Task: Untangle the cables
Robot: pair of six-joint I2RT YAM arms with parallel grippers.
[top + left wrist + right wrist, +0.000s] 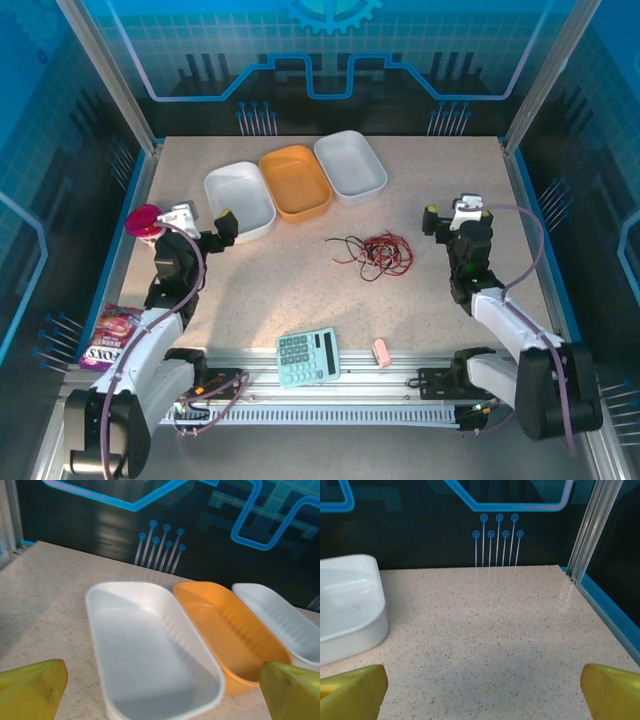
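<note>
The untangling has not begun. The cables [372, 252] lie as one loose knot of red and black strands on the worktop [420, 320], on the near side of the orange tray [295, 182] and a little to its right. Neither arm touches them. The step in hand looks like the approach.

The left pincer [226, 224] hangs left of the orange tray, at the near end of the white tray [238, 200] that sits against the orange tray's left side. In its wrist view the yellow fingertips [30, 687] are spread wide, with nothing gripped between them. The right pincer [432, 220] sits well to the right of the orange tray and nearer the arms. Its fingertips [612, 692] are just as wide apart over bare worktop, and it holds nothing. It faces away from the knot, towards the back of the worktop beside the second white tray [350, 165] on the orange tray's right.

The right pincer seems the better placed to go first. It would need to turn towards the knot, come down almost to the surface and pinch one outlying strand. The left pincer would then have to pin the rest, or the whole bundle is likely to drag along.
</note>
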